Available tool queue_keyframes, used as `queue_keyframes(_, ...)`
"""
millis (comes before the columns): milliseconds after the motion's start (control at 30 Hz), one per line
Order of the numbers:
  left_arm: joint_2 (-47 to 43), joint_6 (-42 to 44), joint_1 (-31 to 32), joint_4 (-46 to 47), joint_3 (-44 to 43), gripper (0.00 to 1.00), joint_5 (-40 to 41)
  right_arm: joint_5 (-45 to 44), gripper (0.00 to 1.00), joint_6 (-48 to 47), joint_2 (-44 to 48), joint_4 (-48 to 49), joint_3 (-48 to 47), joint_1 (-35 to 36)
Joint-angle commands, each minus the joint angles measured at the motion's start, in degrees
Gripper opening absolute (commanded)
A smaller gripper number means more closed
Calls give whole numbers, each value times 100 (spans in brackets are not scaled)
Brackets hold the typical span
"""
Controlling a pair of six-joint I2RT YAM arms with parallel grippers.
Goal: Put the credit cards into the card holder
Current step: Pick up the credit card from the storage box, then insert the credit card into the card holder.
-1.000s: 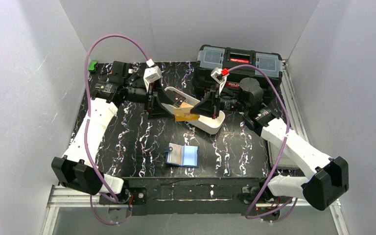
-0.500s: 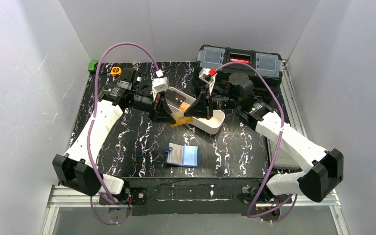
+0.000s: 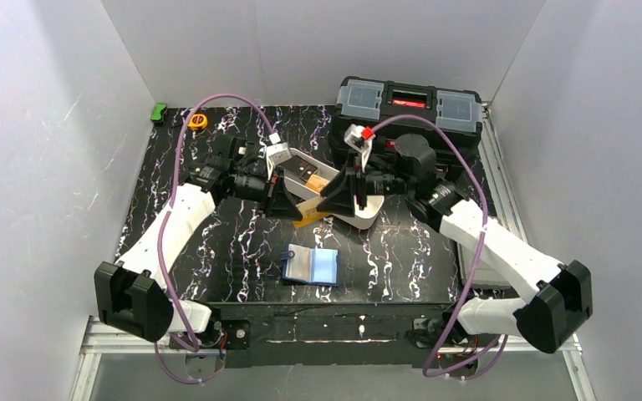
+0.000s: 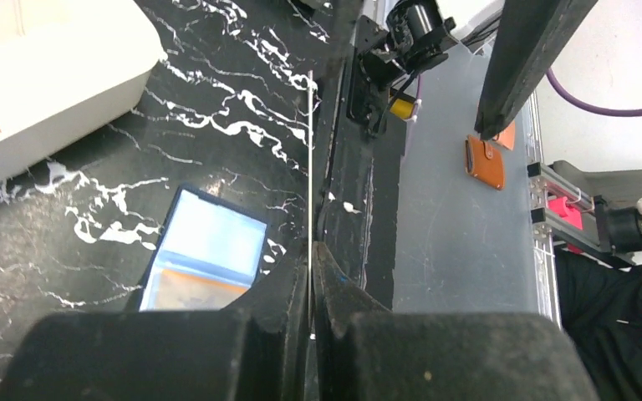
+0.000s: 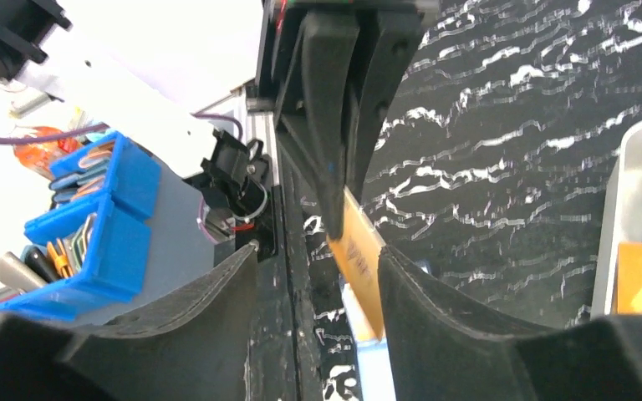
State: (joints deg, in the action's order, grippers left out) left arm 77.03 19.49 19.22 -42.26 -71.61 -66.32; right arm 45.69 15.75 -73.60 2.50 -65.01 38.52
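An orange-yellow credit card (image 3: 311, 219) hangs in the air above the table, near the white tray. My left gripper (image 3: 297, 209) is shut on it; in the left wrist view the card (image 4: 310, 150) shows edge-on as a thin line between the closed fingertips of that gripper (image 4: 311, 251). My right gripper (image 3: 328, 200) faces it, open. In the right wrist view the card (image 5: 359, 259) leans against that gripper's (image 5: 319, 251) right finger, unclamped. The card holder (image 3: 311, 266) lies open on the table below, lighter blue inside (image 4: 205, 259). More cards (image 3: 316, 178) lie in the tray.
The long white tray (image 3: 366, 215) lies behind the grippers, with a black toolbox (image 3: 410, 104) at the back right. A yellow tape measure (image 3: 198, 121) and a green object (image 3: 159, 111) sit at the back left corner.
The left gripper has shut on the orange-yellow card and the right gripper has opened off it. The left gripper has come lower.
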Motion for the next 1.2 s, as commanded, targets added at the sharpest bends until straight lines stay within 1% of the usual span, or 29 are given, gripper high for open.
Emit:
queue_keyframes(0, -694, -2185, -120, 2345, 699, 0, 75, -347, 63, 438, 731, 781, 910, -85)
queue_keyframes(133, -953, -3599, -198, 3798, 1092, 0, 293, -478, 67, 1244, 1091, 1729, 1741, -286)
queue_keyframes(267, -1030, -4798, -219, 4989, 1304, 0, 493, -386, 69, 1984, 939, 2680, 2033, -399)
queue_keyframes(400, -1023, -5201, -225, 5259, 1290, 0, 576, -275, 69, 3022, 463, 4179, 2080, -455)
queue_keyframes(533, -1060, -5308, -222, 5350, 1375, 0, 546, -217, 67, 4063, -252, 5879, 1786, -460)
queue_keyframes(600, -1073, -5339, -224, 5393, 1378, 0, 539, -212, 65, 4521, -571, 6417, 1605, -460)
queue_keyframes(733, -1096, -5356, -221, 5460, 1354, 0, 475, -322, 62, 5107, -994, 7183, 1460, -460)
queue_keyframes(800, -1114, -5346, -222, 5461, 1381, 0, 479, -372, 58, 5162, -1072, 7269, 1425, -460)
queue_keyframes(900, -1133, -5379, -218, 5544, 1436, 0, 492, -447, 51, 5102, -1078, 7144, 1396, -460)
queue_keyframes(967, -1121, -5378, -220, 5601, 1456, 0, 498, -491, 43, 5071, -1054, 7079, 1407, -459)
queue_keyframes(1000, -1122, -5378, -221, 5604, 1465, 0, 503, -517, 38, 5057, -1043, 7020, 1412, -460)
queue_keyframes(1067, -1100, -5374, -218, 5591, 1467, 0, 494, -544, 23, 5040, -1021, 6905, 1417, -460)
queue_keyframes(1100, -1086, -5343, -224, 5548, 1455, 2, 482, -574, 16, 5035, -1005, 6855, 1451, -460)
queue_keyframes(1133, -1085, -5289, -222, 5465, 1438, 7, 476, -628, 10, 5017, -976, 6814, 1500, -460)
queue_keyframes(1167, -1085, -5215, -218, 5386, 1424, 13, 481, -676, 7, 4990, -948, 6760, 1542, -462)
